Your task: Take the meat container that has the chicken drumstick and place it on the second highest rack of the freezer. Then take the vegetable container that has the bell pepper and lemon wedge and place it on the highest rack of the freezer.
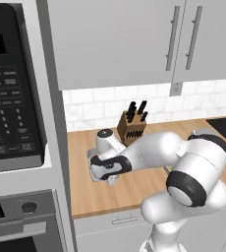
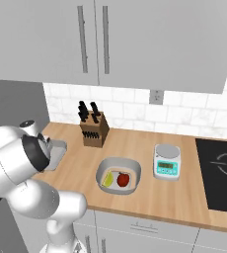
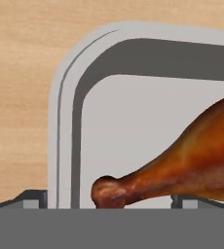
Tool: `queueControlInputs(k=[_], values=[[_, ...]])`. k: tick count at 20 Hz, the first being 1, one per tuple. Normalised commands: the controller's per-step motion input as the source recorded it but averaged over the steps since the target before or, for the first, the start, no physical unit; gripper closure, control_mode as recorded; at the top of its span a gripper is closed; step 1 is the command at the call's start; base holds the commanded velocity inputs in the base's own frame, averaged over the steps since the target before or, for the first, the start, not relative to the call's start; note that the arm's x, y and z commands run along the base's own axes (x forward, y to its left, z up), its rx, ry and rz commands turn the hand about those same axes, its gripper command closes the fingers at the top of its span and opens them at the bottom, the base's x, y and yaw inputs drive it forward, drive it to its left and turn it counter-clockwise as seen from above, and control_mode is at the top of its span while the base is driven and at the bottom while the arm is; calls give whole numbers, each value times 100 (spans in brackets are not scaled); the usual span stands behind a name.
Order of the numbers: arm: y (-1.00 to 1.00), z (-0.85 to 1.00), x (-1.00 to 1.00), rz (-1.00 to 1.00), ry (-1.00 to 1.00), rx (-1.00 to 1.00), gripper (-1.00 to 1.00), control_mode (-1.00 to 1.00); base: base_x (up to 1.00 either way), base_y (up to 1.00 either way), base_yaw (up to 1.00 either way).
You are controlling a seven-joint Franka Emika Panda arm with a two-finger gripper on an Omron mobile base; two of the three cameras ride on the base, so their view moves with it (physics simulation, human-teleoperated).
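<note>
Orange-brown chicken drumstick (image 3: pixel 182 165) lies slantwise, bone tip lower left.

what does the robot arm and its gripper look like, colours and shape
The arm is glossy white, built of thick rounded segments with dark bands at the joints. The gripper has two small dark grey finger tips with lighter grey pads. No cables are visible.

Under my hand the chicken drumstick (image 3: pixel 192 160) is glossy orange-brown, darkening to deep red-brown at its knobbed end, and its meat container (image 3: pixel 65 121) is pale grey with a darker grey inner wall. The counter (image 2: pixel 150 197) is light wood-grain. The other grey container (image 2: pixel 135 170) holds a red bell pepper (image 2: pixel 123 179) and a yellow-green lemon wedge (image 2: pixel 108 180).
</note>
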Motion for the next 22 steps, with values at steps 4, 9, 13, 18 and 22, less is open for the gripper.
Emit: queueControlInputs(k=[4,9,13,18,22], values=[[3,0,0,-1,0,0,-100,-100,0,0,0],[0,0,0,0,0,0,100,-100,0,0,0],[0,0,0,0,0,0,100,-100,0,0,0],[0,-1,0,0,-1,0,100,-100,0,0,0],[12,22,2,2,-5,-2,100,-100,0,0,0]])
